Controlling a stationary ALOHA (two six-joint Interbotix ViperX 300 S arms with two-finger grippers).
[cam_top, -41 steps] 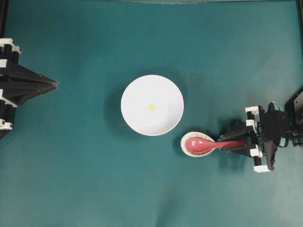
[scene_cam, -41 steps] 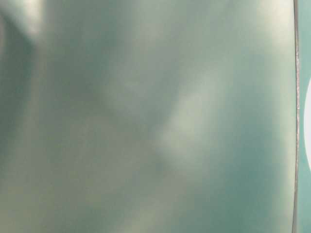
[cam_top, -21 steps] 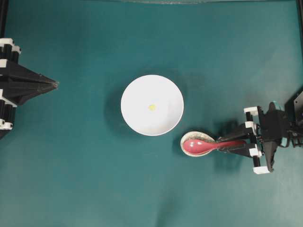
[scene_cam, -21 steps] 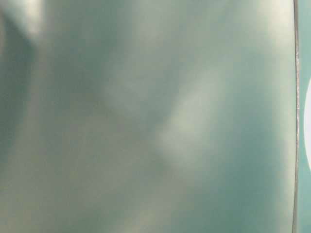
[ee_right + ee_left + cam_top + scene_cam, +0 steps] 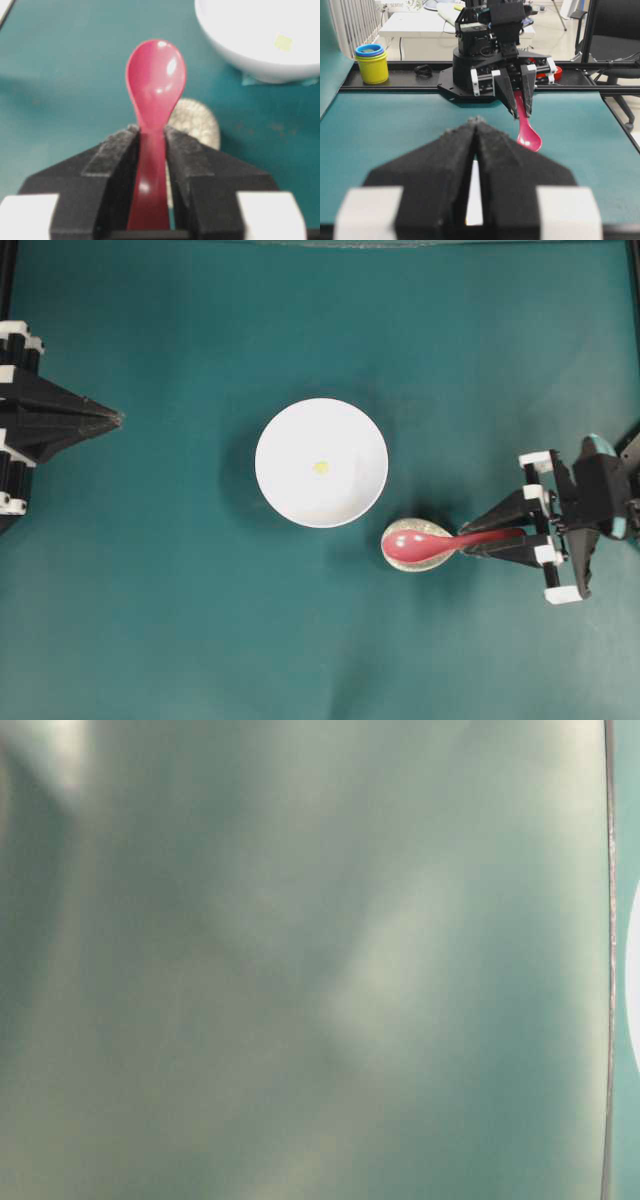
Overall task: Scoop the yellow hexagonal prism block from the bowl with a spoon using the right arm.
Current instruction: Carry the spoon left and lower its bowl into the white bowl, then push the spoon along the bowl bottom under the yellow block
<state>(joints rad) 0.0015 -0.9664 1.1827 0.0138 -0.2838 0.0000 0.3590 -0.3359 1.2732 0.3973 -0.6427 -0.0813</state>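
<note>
The white bowl [image 5: 285,430] sits mid-table with the tiny yellow block [image 5: 320,467] inside it. My right gripper [image 5: 465,542] is shut on the handle of the pink-red spoon [image 5: 412,549] and holds its scoop just above the speckled spoon rest [image 5: 416,529], right of and below the bowl. In the right wrist view the gripper [image 5: 151,132] clamps the spoon [image 5: 155,85]. There the bowl [image 5: 235,52] and the block [image 5: 283,42] are at the upper right. My left gripper [image 5: 118,419] is shut and empty at the far left.
The spoon rest [image 5: 196,121] lies under the spoon. The left wrist view shows the left gripper [image 5: 476,122], the spoon [image 5: 528,136] and stacked yellow and blue cups [image 5: 371,62] beyond the table. The table-level view is a teal blur.
My right gripper has risen and drawn back a little to the right with the spoon, lifting the scoop off the spoon rest. The left arm, bowl and block have not moved.
</note>
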